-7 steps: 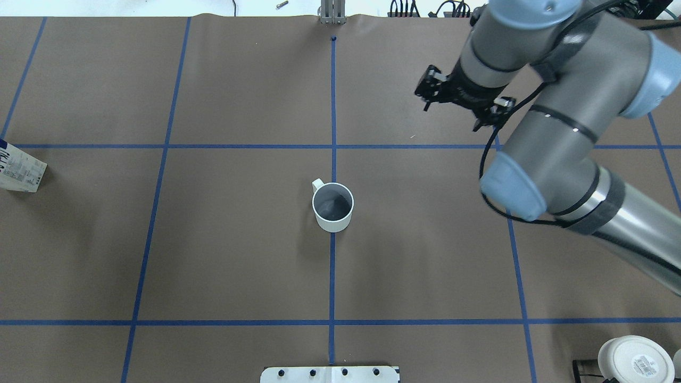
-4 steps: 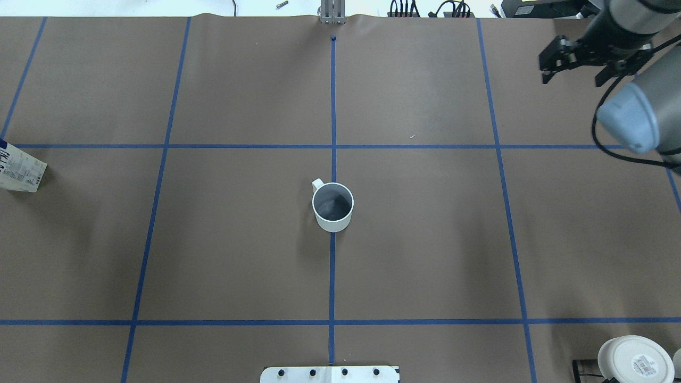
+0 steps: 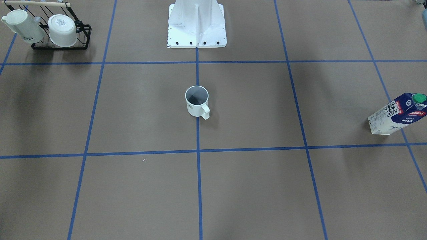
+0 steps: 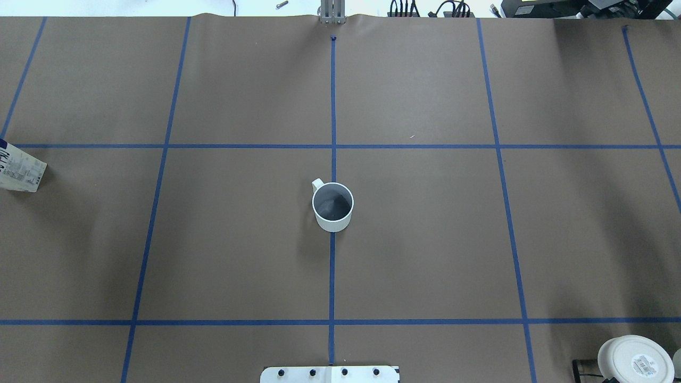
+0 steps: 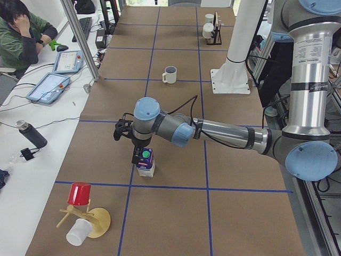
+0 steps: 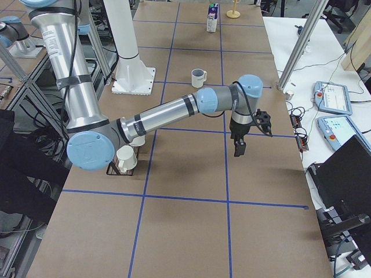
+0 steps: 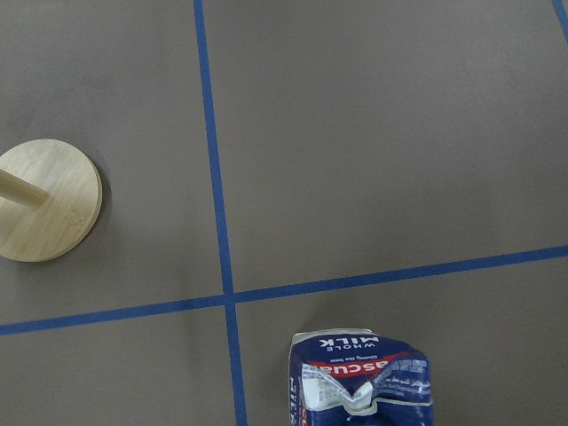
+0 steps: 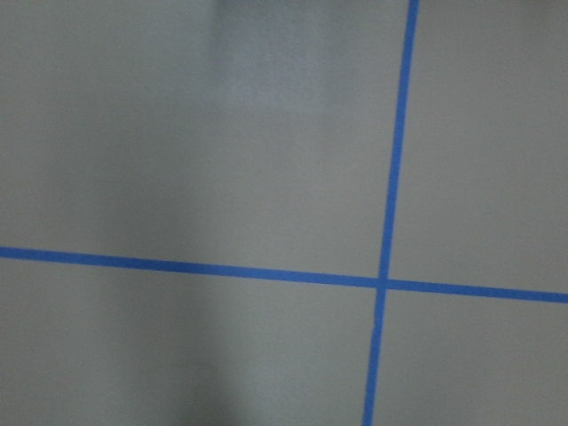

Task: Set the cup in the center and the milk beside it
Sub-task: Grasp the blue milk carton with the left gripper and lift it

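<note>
The cup, a small white mug with a grey inside, stands upright on the lengthwise tape line in the center; it also shows in the front view. The milk stands far off at the table's left end, cut by the overhead view's edge. In the exterior left view my left gripper hangs just above and beside the milk; I cannot tell if it is open. The left wrist view shows the milk's top. My right gripper hovers over bare table; I cannot tell its state.
A black rack with white cups stands by the robot base; one cup's labelled base shows overhead. A wooden stand with a red cup sits at the left end; its round foot lies near the milk. An operator sits alongside.
The right arm has swung away to the right and left the overhead view. The cup and the milk have not moved.
</note>
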You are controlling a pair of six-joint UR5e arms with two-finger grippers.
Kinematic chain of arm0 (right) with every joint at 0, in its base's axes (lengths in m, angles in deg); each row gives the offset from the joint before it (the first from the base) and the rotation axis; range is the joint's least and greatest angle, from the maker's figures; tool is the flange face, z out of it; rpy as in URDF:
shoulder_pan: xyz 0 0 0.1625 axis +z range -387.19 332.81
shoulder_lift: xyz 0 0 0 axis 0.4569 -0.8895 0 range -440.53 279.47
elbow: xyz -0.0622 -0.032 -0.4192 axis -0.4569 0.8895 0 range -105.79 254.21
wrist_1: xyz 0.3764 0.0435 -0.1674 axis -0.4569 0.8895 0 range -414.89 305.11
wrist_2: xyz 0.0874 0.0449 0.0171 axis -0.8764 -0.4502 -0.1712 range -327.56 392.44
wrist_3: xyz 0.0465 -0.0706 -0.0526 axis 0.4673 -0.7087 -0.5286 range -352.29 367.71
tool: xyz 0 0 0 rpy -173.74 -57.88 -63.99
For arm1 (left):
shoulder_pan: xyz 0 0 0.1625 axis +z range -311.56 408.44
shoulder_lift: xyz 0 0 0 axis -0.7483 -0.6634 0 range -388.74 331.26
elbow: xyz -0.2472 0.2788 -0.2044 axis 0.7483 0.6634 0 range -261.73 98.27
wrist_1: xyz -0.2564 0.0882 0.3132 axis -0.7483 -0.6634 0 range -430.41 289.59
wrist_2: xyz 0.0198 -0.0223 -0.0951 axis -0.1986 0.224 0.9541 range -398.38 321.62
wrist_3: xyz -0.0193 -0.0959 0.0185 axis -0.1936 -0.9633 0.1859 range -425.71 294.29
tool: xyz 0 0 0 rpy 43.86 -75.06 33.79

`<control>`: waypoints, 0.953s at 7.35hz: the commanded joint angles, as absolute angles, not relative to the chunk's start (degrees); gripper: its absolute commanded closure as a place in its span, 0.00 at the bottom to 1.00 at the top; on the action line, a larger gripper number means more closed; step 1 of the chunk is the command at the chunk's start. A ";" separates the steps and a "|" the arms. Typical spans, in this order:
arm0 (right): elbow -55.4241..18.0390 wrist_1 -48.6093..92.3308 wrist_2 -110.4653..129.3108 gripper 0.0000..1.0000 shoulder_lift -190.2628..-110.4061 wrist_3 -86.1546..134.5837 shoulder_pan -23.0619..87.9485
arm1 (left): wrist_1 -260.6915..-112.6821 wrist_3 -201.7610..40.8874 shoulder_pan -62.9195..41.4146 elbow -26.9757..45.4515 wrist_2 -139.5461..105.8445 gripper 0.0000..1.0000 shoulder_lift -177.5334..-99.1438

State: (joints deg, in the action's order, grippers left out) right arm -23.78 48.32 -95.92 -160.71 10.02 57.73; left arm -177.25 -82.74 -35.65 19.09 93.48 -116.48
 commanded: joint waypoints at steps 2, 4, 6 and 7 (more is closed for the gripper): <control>-23.70 47.86 -95.70 0.00 -166.39 7.27 60.26 | -177.98 -85.39 -33.30 18.99 93.45 0.02 -115.41; -23.52 47.86 -95.52 0.00 -166.40 7.54 60.26 | -177.99 -85.39 -30.93 18.56 93.36 0.02 -115.32; -23.43 47.86 -95.44 0.00 -166.40 7.45 60.26 | -178.07 -85.22 -30.13 17.94 93.19 0.02 -115.32; -23.43 47.86 -95.44 0.00 -166.48 7.54 60.26 | -178.07 -85.22 -29.52 17.41 93.01 0.02 -115.66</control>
State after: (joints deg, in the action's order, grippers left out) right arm -23.46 47.86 -95.45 -166.41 7.48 60.26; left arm -178.04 -85.26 -30.23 17.95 93.17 -115.40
